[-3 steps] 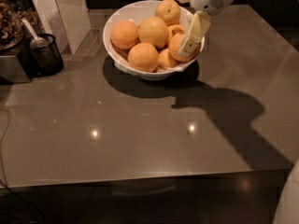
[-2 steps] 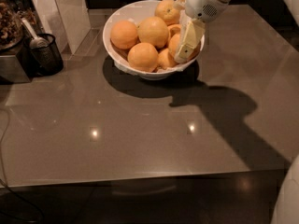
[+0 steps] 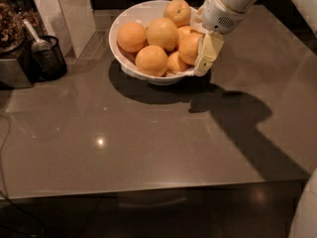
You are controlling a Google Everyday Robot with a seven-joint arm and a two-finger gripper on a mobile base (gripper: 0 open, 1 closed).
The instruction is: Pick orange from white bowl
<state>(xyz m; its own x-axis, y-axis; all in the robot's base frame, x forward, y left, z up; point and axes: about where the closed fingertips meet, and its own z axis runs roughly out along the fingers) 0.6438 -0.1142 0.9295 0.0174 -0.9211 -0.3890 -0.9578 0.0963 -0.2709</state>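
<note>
Camera view: the orange (image 3: 188, 47) sits at the right of the heap in the white bowl (image 3: 136, 14), far back on the counter (image 3: 148, 143). The gripper (image 3: 204, 53) hangs over the rim against it; the jaws are open and do not clamp it.

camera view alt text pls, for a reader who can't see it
A robot's gripper dips into the right side of a white bowl heaped with oranges, right against one large orange. The bowl sits at the far side of a glossy grey table, with a black mesh cup off to its left in the picture.
</note>
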